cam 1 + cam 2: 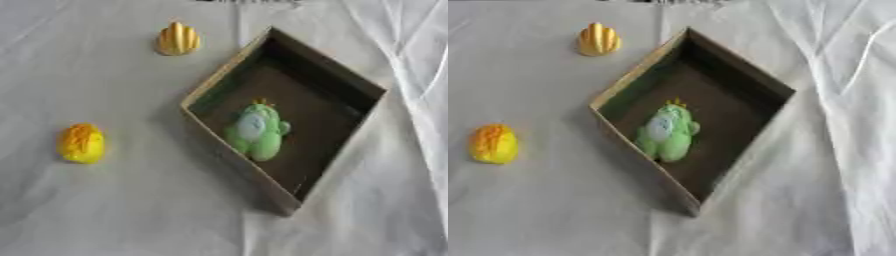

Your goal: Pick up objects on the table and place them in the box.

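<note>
An open cardboard box (223, 82) sits turned like a diamond at the middle right of the cloth-covered table. Inside it lies a green toy figure (257, 130) with a white belly and a small yellow crown. A yellow and orange rounded object (82, 143) rests on the cloth at the left. A ridged yellow-orange object (178, 39), shaped like a shell, lies at the far side, left of the box's top corner. Neither of my hands shows in either view.
A white cloth (114, 210) covers the table, with folds and creases along the right side (842, 75). A dark edge shows at the top of the view.
</note>
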### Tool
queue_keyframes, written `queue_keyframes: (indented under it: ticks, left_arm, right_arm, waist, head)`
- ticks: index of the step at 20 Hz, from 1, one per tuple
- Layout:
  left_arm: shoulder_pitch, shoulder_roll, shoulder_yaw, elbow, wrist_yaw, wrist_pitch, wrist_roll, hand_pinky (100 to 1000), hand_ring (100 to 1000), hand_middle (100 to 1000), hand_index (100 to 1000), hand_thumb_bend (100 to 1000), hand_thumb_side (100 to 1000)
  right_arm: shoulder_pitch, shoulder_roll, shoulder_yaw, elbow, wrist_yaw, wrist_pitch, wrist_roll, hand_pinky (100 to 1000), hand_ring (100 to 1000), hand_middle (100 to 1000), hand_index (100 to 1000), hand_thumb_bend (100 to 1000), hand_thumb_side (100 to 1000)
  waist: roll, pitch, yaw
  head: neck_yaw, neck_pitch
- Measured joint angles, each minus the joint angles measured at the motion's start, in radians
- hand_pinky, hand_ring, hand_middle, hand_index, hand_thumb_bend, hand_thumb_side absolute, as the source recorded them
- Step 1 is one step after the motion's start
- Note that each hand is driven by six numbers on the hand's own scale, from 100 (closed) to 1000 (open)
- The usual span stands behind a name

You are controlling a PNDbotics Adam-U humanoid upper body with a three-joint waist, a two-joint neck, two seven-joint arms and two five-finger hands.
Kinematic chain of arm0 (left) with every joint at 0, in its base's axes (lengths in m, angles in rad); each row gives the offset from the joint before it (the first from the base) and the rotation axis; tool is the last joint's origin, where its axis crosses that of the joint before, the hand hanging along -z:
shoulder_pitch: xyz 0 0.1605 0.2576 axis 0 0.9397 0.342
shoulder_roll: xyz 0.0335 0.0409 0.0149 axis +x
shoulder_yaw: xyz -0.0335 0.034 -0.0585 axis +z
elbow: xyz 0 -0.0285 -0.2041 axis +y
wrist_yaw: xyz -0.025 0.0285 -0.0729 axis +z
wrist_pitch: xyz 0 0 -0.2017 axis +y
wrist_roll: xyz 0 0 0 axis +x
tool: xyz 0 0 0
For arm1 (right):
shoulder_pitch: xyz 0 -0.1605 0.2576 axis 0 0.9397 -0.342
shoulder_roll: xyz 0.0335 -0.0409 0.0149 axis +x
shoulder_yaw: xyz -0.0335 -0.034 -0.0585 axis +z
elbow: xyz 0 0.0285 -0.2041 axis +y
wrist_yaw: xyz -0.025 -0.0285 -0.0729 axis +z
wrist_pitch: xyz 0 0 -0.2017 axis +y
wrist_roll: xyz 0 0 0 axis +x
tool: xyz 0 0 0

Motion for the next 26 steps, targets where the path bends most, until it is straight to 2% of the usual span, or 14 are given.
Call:
queue_keyframes:
  ticks: [2,6,11,19,26]
  left_arm:
    - [-0.022,0.006,-0.025,0.024,0.004,0.010,-0.047,910,906,860,916,489,214]
    - [-0.060,0.006,-0.076,0.075,0.009,0.029,-0.137,913,914,843,925,545,100]
    - [-0.117,-0.008,-0.142,0.143,0.007,0.051,-0.202,909,919,818,927,530,100]
    - [-0.206,-0.087,-0.238,0.256,-0.011,0.096,-0.232,916,937,839,941,560,136]
    - [-0.273,-0.164,-0.278,0.347,-0.053,0.130,-0.201,908,935,838,943,487,157]
  right_arm:
    - [0.000,0.000,0.004,0.000,0.000,0.003,0.004,867,1000,658,834,100,545]
    - [0.000,0.000,0.006,0.000,-0.001,0.009,0.011,867,1000,657,833,100,546]
    - [-0.002,0.000,0.011,0.000,-0.003,0.018,0.020,867,1000,655,833,100,546]
    - [-0.010,0.002,0.018,0.000,-0.010,0.033,0.035,868,1000,651,831,100,547]
    - [-0.010,0.010,0.024,0.000,-0.015,0.041,0.049,869,1000,649,831,100,548]
  waist:
    - [0.004,0.000,-0.002]
    - [0.010,0.000,-0.009]
    - [0.015,0.000,-0.019]
    - [0.020,0.000,-0.029]
    - [0.020,0.000,-0.037]
  head:
    - [0.002,0.000]
    - [0.009,0.002]
    - [0.018,0.009]
    - [0.026,0.010]
    - [0.034,0.014]
